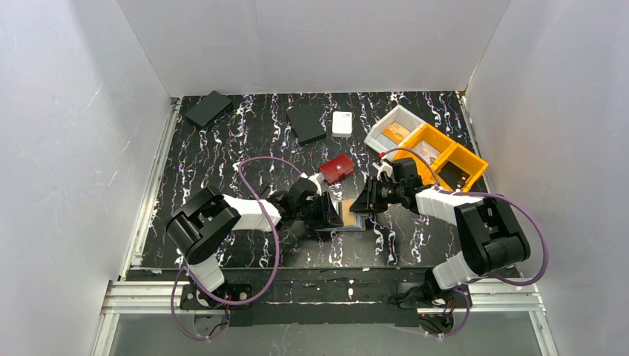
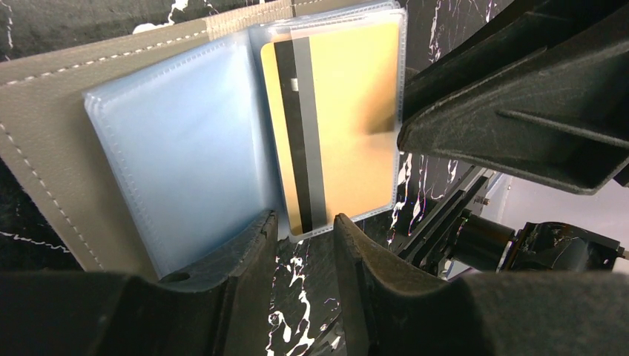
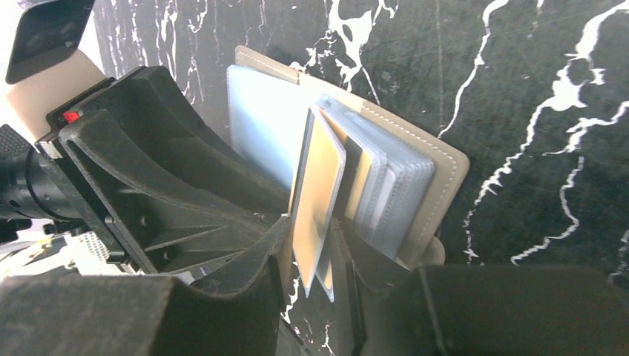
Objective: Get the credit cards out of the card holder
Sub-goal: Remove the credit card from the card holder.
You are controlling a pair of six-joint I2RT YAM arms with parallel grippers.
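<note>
Right end effector (image 3: 315,256) part open around orange card (image 3: 319,185), left end effector (image 2: 304,221) at card holder (image 2: 44,119), grip unclear

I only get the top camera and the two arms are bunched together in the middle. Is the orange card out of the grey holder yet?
Observer: Not yet. The left wrist view shows the orange card tucked inside a clear sleeve of the open card holder.
Kid: Who's grabbing it?
Observer: In the right wrist view the right tool has its fingers apart around that sleeve, which stands up on edge.
Kid: What about the other arm?
Observer: The left tool has its fingers apart, with the sleeve's bottom edge between them.
</note>
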